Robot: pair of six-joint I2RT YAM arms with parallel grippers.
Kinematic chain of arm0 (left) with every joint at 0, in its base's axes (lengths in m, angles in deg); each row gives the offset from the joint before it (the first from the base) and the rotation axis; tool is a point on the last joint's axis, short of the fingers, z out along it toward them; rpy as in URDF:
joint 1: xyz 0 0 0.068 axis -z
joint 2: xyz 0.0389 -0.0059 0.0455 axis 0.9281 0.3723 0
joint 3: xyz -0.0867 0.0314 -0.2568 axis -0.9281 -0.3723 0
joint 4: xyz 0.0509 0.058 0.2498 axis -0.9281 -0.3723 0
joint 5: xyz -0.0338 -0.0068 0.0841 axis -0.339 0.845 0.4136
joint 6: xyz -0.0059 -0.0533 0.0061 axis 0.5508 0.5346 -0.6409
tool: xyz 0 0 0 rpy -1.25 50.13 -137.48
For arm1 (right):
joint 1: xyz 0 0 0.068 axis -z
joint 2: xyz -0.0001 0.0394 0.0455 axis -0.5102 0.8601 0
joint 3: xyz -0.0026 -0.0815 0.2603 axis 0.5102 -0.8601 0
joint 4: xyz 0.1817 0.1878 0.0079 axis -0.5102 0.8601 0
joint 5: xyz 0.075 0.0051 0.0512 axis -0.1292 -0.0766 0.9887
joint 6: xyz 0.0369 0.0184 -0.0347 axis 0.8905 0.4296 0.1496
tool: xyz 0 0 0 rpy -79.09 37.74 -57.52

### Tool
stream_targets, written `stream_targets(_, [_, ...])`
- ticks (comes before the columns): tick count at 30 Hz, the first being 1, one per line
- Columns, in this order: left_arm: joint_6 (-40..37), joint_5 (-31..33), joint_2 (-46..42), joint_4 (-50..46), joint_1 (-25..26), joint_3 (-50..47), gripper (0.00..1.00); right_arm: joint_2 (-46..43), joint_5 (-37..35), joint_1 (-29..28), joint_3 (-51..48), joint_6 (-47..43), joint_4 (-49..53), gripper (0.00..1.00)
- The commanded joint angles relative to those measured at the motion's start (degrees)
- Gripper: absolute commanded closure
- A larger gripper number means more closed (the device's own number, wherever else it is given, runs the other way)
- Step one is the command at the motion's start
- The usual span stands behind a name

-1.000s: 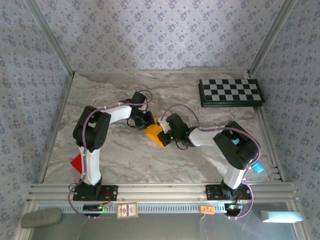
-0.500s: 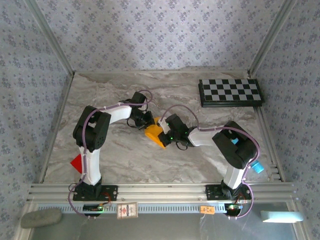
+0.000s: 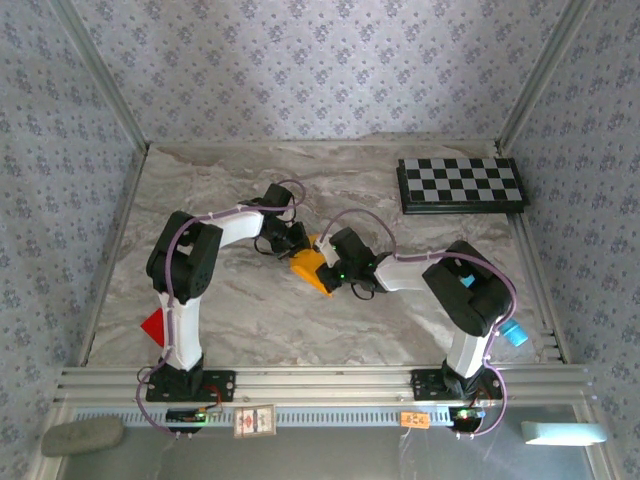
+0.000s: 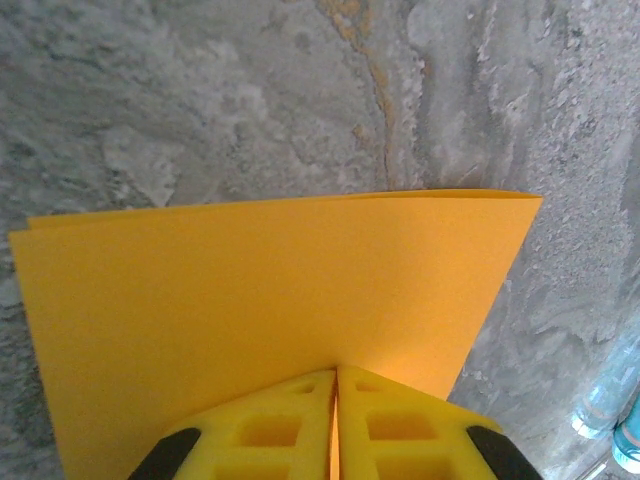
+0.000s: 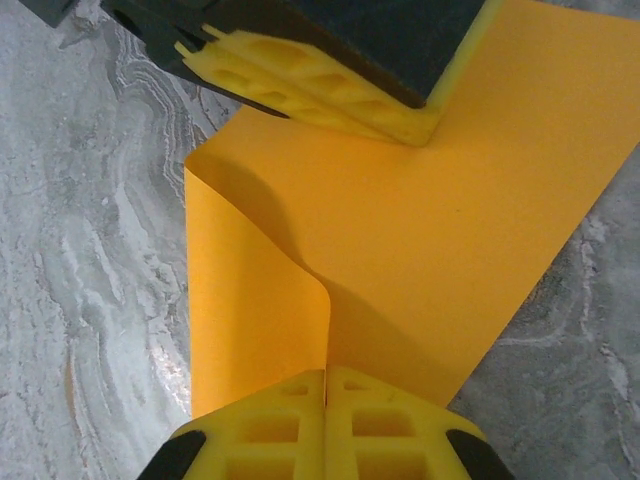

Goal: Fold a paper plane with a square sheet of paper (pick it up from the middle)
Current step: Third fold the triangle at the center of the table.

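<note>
Left gripper (image 4: 335, 388) and right gripper (image 5: 326, 388) pinch my thin orange-yellow square sheet of paper (image 4: 270, 280) from opposite ends, doubling it over for creasing.

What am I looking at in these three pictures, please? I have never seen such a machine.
Two white robot arms are bolted at the near edge of a marble table. One picture looks down from above; the other two come from a camera on each wrist, so yellow fingers show at the bottom. On the table lie a checkerboard and a small red triangle. The left gripper and the right gripper are both shut on one orange-yellow sheet of paper, bent between them.
</note>
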Motion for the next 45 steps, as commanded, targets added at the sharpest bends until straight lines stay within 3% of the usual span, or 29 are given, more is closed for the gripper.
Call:
stream_targets(1, [-0.9, 1.4, 2.8, -3.0, 0.9, -0.4, 0.91, 0.7, -1.7, -0.2, 1.4, 0.5, 1.9, 1.0])
stream_targets(22, [-1.1, 2.0, 3.4, -3.1, 0.9, 0.1, 0.91, -2.6, -2.1, -0.2, 0.9, 1.2, 4.8, 1.0])
stream_targets(45, [-1.1, 1.5, 3.2, -2.8, 0.9, -0.2, 0.91, 0.4, -1.7, -0.3, 2.7, 1.6, 5.5, 1.0])
